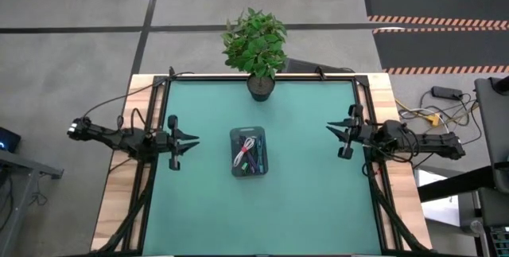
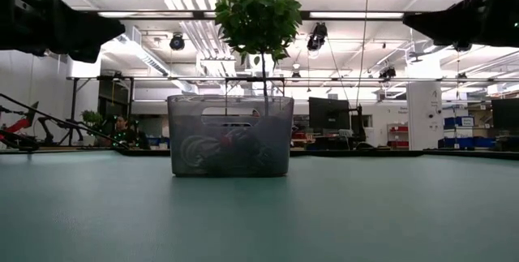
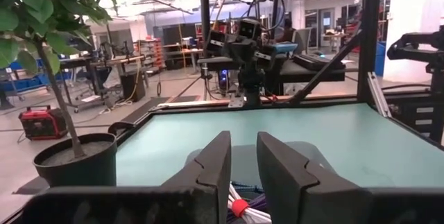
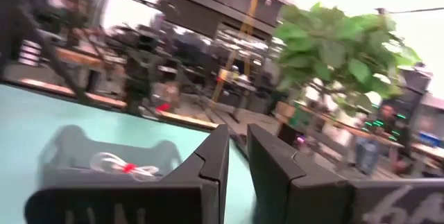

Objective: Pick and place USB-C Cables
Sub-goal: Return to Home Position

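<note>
Teal table point(image 1: 318, 193), USB-C cables point(image 1: 248, 155) in grey tray point(image 1: 234, 139), midway between left jaws point(image 1: 193, 139) and right jaws point(image 1: 331, 128), both narrow, well apart.

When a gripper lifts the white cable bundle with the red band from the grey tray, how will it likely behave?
The white cable bundle with the red band looks thin and coiled, so probably light and floppy, with loops sagging. It lies against other cables in the grey tray, so it may snag or drag them.
</note>
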You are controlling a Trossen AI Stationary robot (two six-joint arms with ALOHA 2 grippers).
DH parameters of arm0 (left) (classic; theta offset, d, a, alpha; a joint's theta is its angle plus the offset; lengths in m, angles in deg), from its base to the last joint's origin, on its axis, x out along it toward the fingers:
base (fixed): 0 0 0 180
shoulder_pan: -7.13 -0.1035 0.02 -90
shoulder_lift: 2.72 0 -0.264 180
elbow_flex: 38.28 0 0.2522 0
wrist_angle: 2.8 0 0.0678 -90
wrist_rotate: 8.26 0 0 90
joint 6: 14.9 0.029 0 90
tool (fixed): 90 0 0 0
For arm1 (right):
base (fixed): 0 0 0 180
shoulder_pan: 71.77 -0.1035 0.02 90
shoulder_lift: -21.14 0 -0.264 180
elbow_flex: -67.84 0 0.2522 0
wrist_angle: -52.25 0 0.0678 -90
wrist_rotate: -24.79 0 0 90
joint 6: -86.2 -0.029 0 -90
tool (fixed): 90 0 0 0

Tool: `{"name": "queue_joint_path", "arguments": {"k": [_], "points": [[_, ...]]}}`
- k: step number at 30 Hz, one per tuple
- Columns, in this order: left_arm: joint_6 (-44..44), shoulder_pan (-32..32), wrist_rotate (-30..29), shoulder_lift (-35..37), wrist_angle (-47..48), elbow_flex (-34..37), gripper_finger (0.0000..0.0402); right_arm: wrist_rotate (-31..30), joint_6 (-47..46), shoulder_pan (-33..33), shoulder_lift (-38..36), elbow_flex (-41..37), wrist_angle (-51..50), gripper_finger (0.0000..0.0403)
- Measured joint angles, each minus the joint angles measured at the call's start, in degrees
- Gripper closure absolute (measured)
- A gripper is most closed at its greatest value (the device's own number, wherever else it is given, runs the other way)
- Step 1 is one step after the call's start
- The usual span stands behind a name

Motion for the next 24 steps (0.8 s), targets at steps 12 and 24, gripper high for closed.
{"name": "queue_joint_path", "arguments": {"k": [12,24], "points": [[-0.4,0.0,0.1,-0.1,0.0,0.0,0.0346,3.2,-12.2,0.0,0.3,0.0,-0.4,0.036],[-0.3,0.0,0.1,-0.1,-0.1,0.0,0.0346,3.2,-23.5,0.0,2.0,0.0,-0.3,0.036]]}}
